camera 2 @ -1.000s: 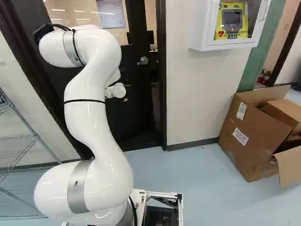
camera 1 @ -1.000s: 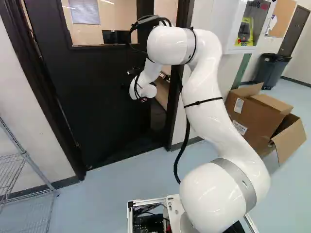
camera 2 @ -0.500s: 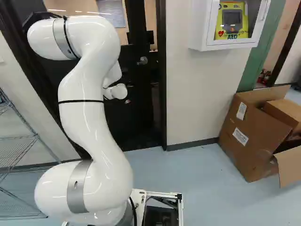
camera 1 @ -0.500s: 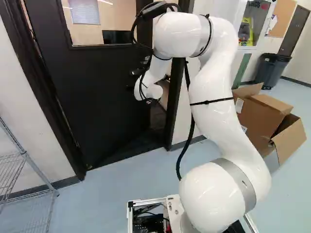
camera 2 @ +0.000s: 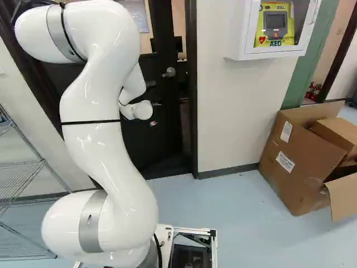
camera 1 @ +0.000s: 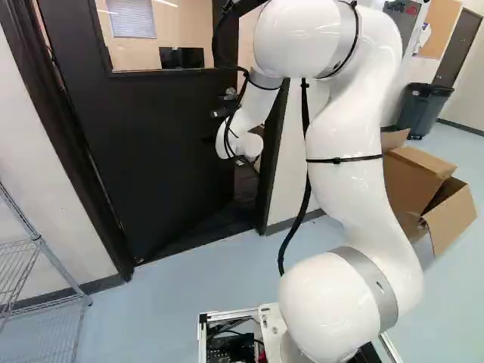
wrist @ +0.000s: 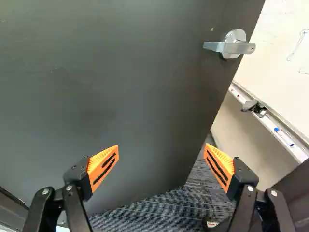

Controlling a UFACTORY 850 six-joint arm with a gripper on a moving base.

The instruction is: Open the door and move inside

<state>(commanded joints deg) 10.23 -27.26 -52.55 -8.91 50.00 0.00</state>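
Opening the door: the door (wrist: 120,96) stands ajar ahead of the gripper (wrist: 161,146); its latch side appears free, so the step in hand looks like pushing it wider before the base (camera 1: 271,324) goes through
Gripper: spread wide, orange pads (wrist: 102,165) well apart with nothing pinched; whether any part of it touches the door, I cannot tell
Handle: the lever handle (wrist: 234,47) sits above and ahead of the gripper, near the door's free edge and outside the fingers
Push: best pressed squarely on the flat face below the handle, close to the free edge for leverage; bringing the fingers together first should give a blunter, safer contact; a slow, steady push should suit a swinging panel
Risk: one finger lines up near the gap beside the free edge; it might slip past and hook there, or the arm (camera 2: 100,139) might catch the door frame (camera 2: 191,111) as the base advances
Door's direction: long axis upright, face turned toward the gripper, free edge angled away into the room over the carpet (wrist: 193,205)
Lever's direction: long axis crosswise to that edge, roughly level; its free end seems to point toward the hinge side
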